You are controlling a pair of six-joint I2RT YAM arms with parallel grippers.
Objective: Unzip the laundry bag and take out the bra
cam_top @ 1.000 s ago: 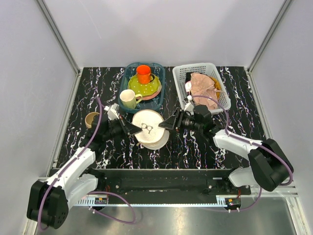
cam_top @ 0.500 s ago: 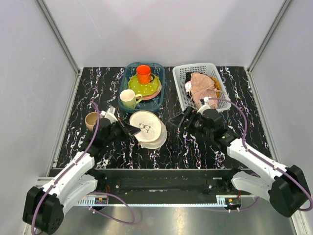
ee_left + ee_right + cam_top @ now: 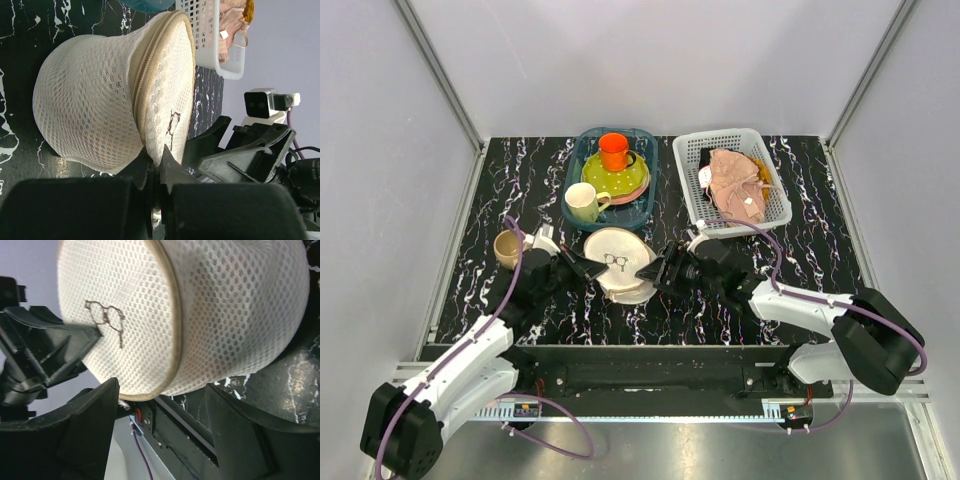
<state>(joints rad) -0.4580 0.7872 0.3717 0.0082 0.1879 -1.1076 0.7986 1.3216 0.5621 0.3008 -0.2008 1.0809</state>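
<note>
The cream mesh laundry bag [image 3: 620, 262] lies on the black marbled table, its face with the spectacles print [image 3: 620, 262] tilted up. My left gripper [image 3: 583, 266] is shut on the bag's left rim next to the zipper seam [image 3: 145, 85]; in the left wrist view the gripper [image 3: 156, 167] pinches mesh. My right gripper [image 3: 658, 272] is open at the bag's right side; in the right wrist view the gripper [image 3: 165, 405] stands wide apart, with the bag [image 3: 200, 310] just beyond the fingers. The bra is hidden.
A white lattice basket [image 3: 692, 150] at the back right holds a pale pink cloth [image 3: 732, 178]. A blue tray [image 3: 576, 165] holds an orange cup [image 3: 613, 150], a green plate and a cream mug [image 3: 582, 203]. A small tan cup [image 3: 507, 247] stands left of the left arm.
My right gripper drew back from the bag, then came in again lower, at its near right side. My left gripper has kept its hold and pulled the bag slightly leftward.
</note>
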